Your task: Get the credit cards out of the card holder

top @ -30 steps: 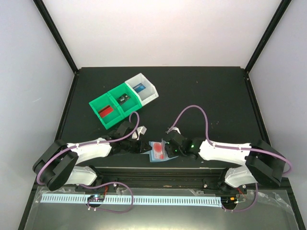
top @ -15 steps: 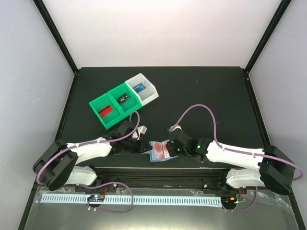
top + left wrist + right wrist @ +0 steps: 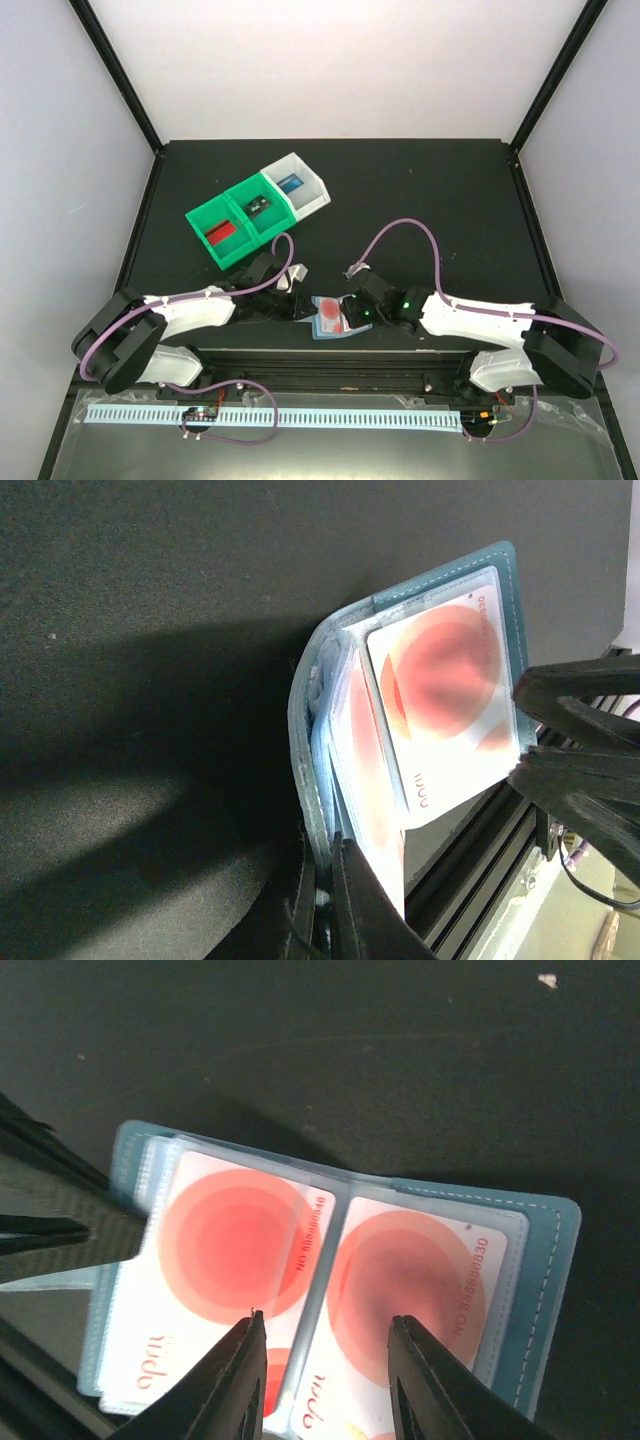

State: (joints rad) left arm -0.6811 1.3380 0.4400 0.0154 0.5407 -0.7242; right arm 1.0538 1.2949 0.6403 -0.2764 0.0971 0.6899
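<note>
Left arm (image 3: 190, 312) lies low and stretched rightward from its base at the near-left edge of the table (image 3: 430, 200), forearm nearly level, wrist turned in toward the centre. Left gripper (image 3: 297, 303) has its jaws closed tight on the near-left edge of the card holder (image 3: 326, 335); in the left wrist view the two dark fingers (image 3: 360, 910) pinch the pale blue sleeve edge and lift that panel, so the holder stands partly folded up rather than flat. Right arm (image 3: 480, 318) mirrors it: reaching leftward from the near-right base, also low, with the wrist tipped down over the holder. Right gripper (image 3: 350, 312) has its jaws part-way apart, neither wide nor closed. In its own wrist view the fingertips (image 3: 245, 1375) point down at the open holder, one over the left pocket and one over the right, with the centre fold between them. Cannot tell whether the tips touch the plastic; nothing is clamped between them. The card holder sits at the near edge of the table, centre, between the two grippers, opened out with both pockets filled: left-pocket card (image 3: 235, 1250) and right-pocket card (image 3: 405, 1280), each white with a large red disc, both inside the sleeve. Further layers show behind the lifted panel in the left wrist view. Well apart, toward the back left, a green bin (image 3: 205, 218) holds a red card (image 3: 222, 233) and a black card (image 3: 258, 207); the adjoining white bin (image 3: 312, 185) holds a blue card (image 3: 291, 184).
</note>
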